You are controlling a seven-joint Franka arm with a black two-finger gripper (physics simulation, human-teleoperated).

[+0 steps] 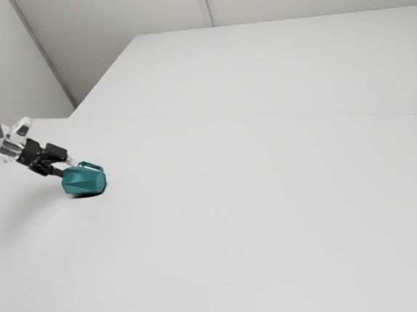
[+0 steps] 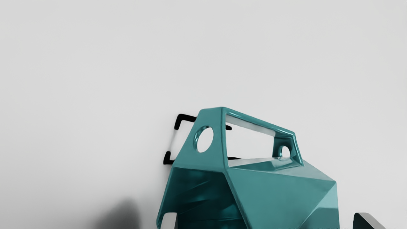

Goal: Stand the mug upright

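Exterior view: a teal mug (image 1: 84, 181), tipped on its side, is near the exterior view's left, its handle (image 1: 92, 165) along its upper edge. Beside it is the black gripper (image 1: 64, 167), released, fingers wide apart. Wrist view: one fingertip (image 2: 169, 221) overlaps the mug's open mouth; the other is beyond its opposite end. Around them spreads a white table (image 1: 258, 217).

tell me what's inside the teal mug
The mug shows dark inner walls and no contents in the part in view. A finger of the gripper hides part of the opening; behind it, I can't tell.
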